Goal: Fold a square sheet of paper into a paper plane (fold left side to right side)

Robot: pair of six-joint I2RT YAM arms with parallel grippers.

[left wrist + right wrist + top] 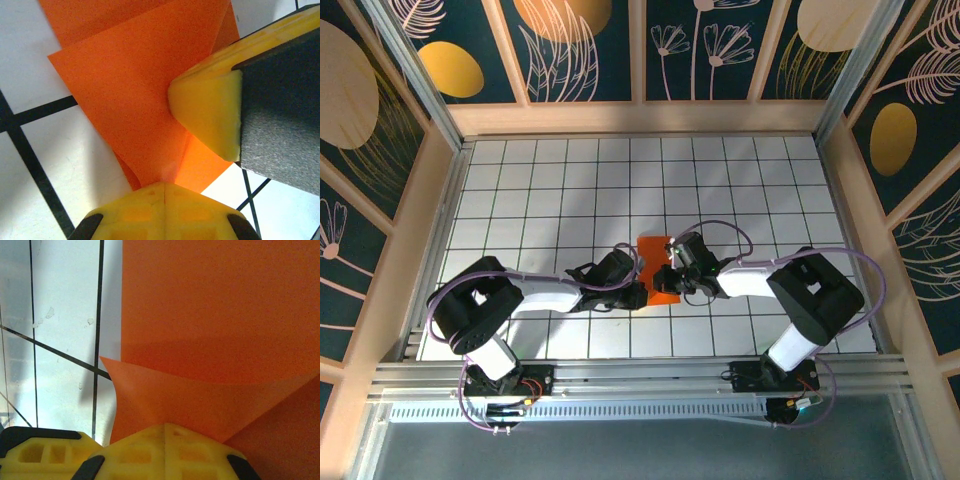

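Mid-table (540, 190), left gripper (165, 186), right gripper (165, 426) seemingly pinch paper (125, 85).

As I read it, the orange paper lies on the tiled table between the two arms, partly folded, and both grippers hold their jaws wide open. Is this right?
Not quite: the jaws are shut, not wide open. The left wrist view shows the left gripper closed on the orange paper; the right wrist view shows the right gripper closed on it too. The rest stands.
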